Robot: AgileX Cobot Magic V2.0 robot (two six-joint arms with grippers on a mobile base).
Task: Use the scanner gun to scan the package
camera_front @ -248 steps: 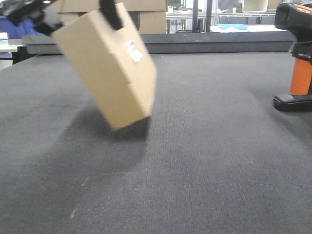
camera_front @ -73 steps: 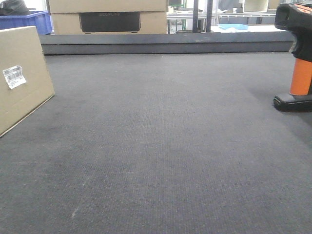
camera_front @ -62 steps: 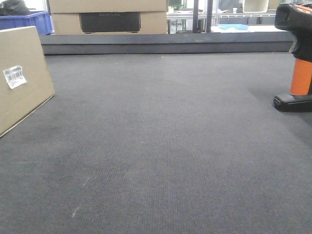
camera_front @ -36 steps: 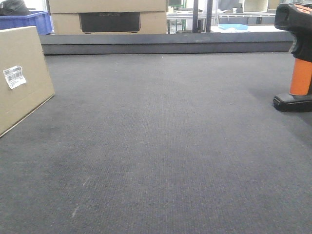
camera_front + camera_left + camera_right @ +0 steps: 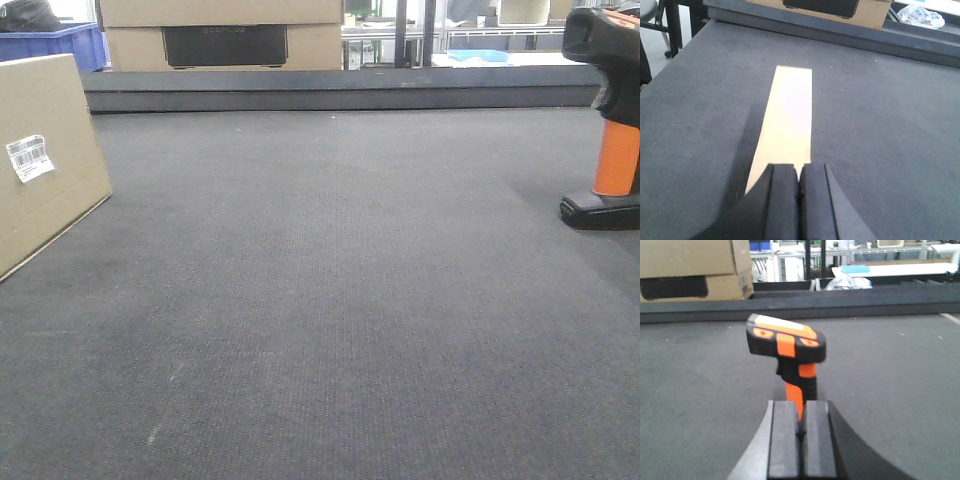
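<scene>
The package, a tan cardboard box, stands on the dark mat at the far left, its white barcode label facing the middle of the mat. From the left wrist view its narrow top face stretches away just beyond my left gripper, which is shut with nothing between the fingers. The scanner gun, black head on an orange handle and black base, stands upright at the far right. My right gripper is shut and empty just in front of the scanner gun, apart from it.
A raised dark ledge borders the mat's far side. Behind it stand larger cardboard boxes with a dark panel and a blue bin. A crumpled plastic bag lies beyond the ledge.
Earlier the package hung tilted in the air in the left gripper; now it stands on the mat at the left, let go. Over the last second the package has stayed still, but both my grippers have moved.
</scene>
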